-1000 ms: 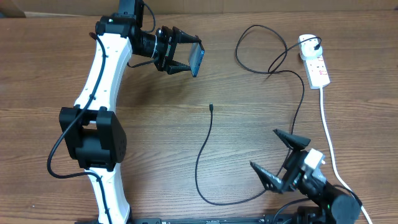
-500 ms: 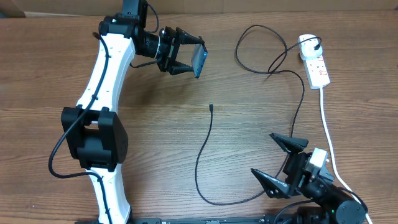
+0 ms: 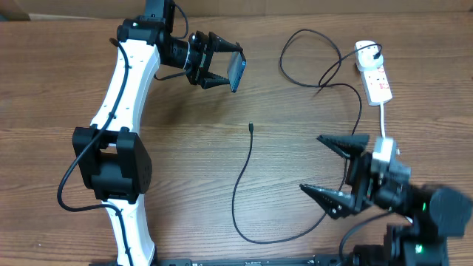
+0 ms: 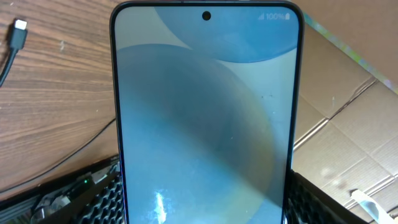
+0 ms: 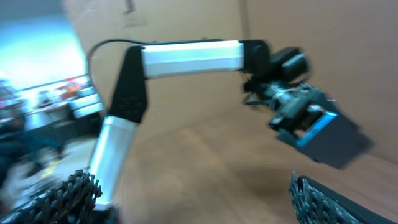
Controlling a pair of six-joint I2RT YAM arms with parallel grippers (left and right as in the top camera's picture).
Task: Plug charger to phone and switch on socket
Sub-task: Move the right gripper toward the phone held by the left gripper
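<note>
One phone [image 3: 236, 72] sits clamped in our left gripper [image 3: 222, 66] jaws, raised over the bench's far side. The charger [image 3: 244, 181] lies mid-bench, plugged into the socket [image 3: 375, 77] at the far right corner. Our right gripper [image 3: 336, 168] jaws gape wide, empty.

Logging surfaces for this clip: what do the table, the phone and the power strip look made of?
Table: wood or wood-look laminate, matte; brown grain lines run across it.
Phone: glossy glass front in a dark rim, with glare on the lit screen.
Power strip: smooth white plastic, by its moulded look, with red marks.
</note>
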